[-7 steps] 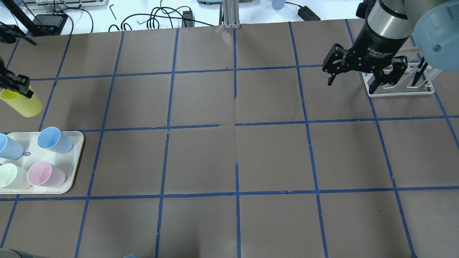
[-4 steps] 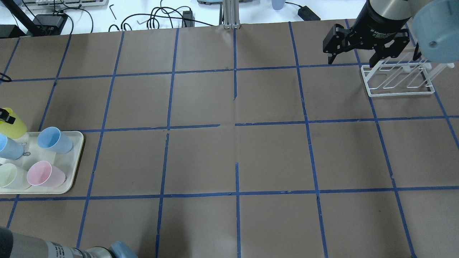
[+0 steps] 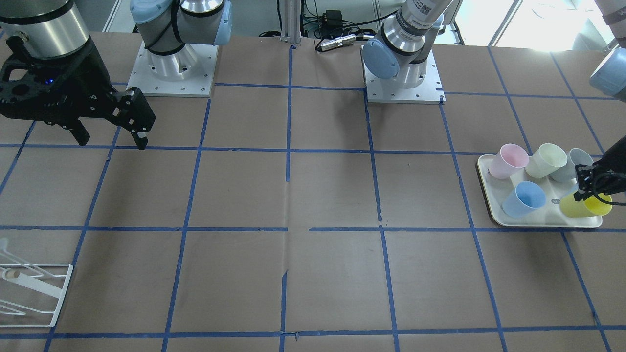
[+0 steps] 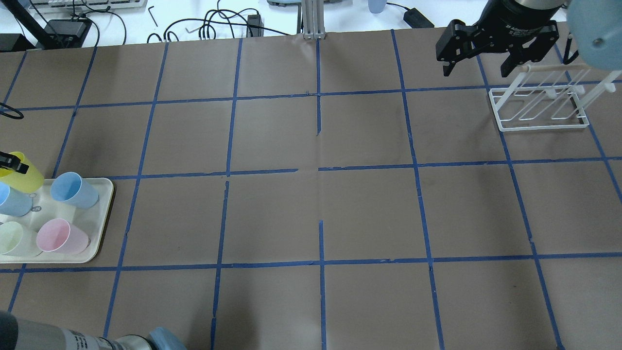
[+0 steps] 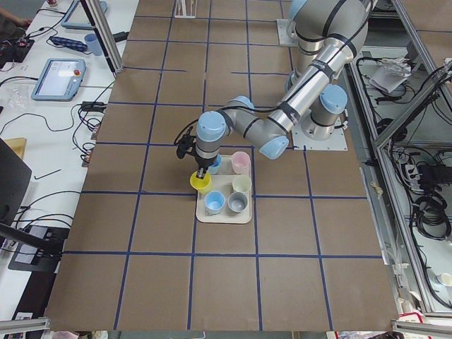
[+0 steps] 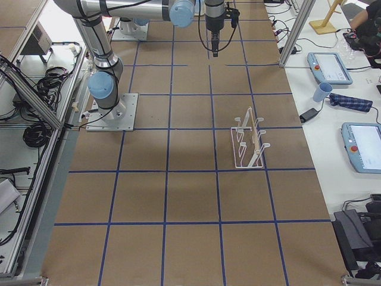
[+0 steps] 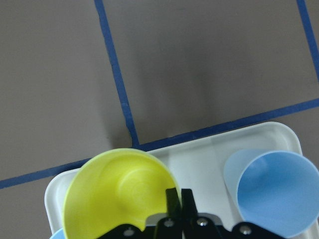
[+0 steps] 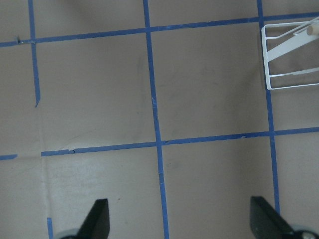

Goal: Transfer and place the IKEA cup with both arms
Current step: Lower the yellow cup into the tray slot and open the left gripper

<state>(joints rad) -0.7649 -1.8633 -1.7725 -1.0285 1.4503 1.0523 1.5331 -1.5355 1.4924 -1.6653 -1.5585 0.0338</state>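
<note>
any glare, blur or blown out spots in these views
Front-facing view: top right corner washed out. Overhead view: pale sheen on the table near the bottom edge. Left wrist view: the yellow cup is sharp, a soft shadow lies on the table beyond the tray. Right wrist view: pale glare lower left.

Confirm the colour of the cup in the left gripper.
The IKEA cup is bright lemon yellow; the left wrist view shows it best.
</note>
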